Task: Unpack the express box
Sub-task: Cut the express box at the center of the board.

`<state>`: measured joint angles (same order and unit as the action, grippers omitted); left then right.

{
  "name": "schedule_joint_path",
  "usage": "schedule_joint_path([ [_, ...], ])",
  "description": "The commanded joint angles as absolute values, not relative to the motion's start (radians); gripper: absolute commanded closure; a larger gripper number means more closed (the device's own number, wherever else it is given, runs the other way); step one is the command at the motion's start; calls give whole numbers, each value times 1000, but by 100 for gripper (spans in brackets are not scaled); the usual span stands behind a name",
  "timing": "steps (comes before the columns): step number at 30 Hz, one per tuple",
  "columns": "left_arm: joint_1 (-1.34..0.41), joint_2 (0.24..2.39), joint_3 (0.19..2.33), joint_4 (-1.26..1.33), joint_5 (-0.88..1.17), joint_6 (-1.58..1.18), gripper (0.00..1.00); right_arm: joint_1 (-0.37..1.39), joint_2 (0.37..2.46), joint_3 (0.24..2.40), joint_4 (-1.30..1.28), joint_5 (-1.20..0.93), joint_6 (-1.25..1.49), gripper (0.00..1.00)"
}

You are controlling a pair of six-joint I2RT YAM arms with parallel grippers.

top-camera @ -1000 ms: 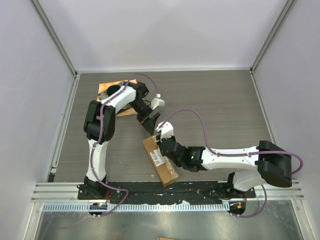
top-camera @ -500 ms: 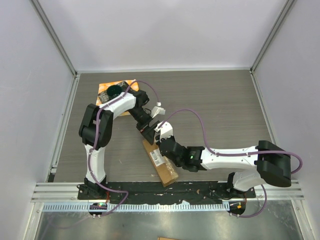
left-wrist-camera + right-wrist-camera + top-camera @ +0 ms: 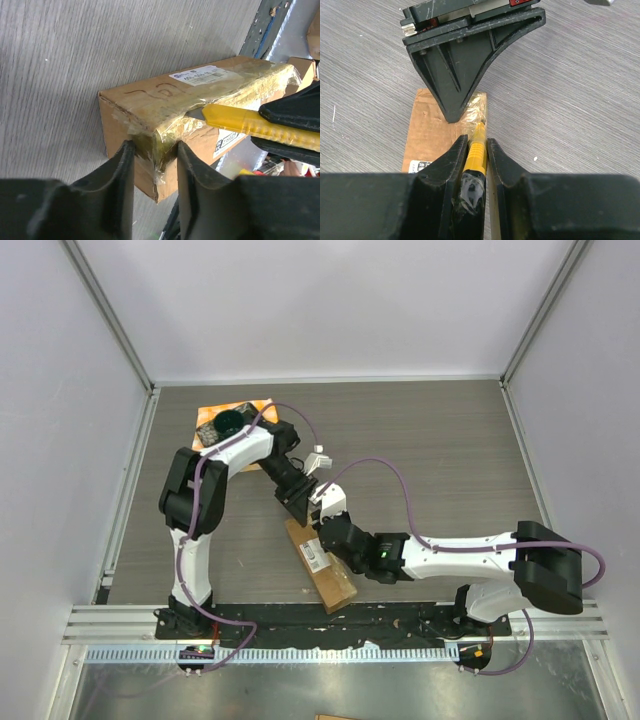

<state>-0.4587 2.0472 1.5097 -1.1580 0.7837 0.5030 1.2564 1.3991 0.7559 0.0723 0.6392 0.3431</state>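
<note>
From the top camera I see the express box [image 3: 322, 565] lying slantwise on the wood-grain tabletop [image 3: 440, 460]. It is well apart from the dark dish [image 3: 228, 422] on its orange cloth [image 3: 207, 410], to the right of that dish and nearer the arm bases. A white shipping label [image 3: 315, 560] faces up. Both arms meet at the box end closest to the dish: the left fingers [image 3: 296, 502] come down on that end, and the right fingers [image 3: 318, 523] reach in just beside them from the side away from the dish. From this height I cannot tell how either pair stands. In the left wrist view, the left fingers straddle the tape-wrapped end corner of the box, one pressed against each side, so as far as I can see they are pinching the cardboard there. A yellow utility knife [image 3: 250, 124] comes in from the right, and its grey blade [image 3: 196, 114] rests on the shiny taped edge just beyond those fingers. Handwritten marks show on the cardboard beside the label. In the right wrist view, the right fingers are clamped on the knife's yellow handle, which runs straight out between them. Its tip meets the taped edge of the box right beside the dark tip of the left fingers, which stands on the box end.
</note>
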Motion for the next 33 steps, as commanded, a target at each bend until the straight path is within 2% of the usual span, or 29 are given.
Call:
schedule_joint_path([
  [1,-453,2098,1557,-1140,753,535,75,1255,1471,686,-146,552,367,99],
  [2,-453,2112,1565,-1159,758,537,84,1255,1471,687,-146,551,368,99],
  [6,-453,2129,1575,-1152,744,511,100,1256,1468,706,-195,532,386,99],
  [15,-453,2138,1554,-1059,674,396,100,1276,1347,677,-304,488,468,99],
  [33,-451,2148,1523,-960,497,304,100,1425,1304,764,-551,554,633,99],
])
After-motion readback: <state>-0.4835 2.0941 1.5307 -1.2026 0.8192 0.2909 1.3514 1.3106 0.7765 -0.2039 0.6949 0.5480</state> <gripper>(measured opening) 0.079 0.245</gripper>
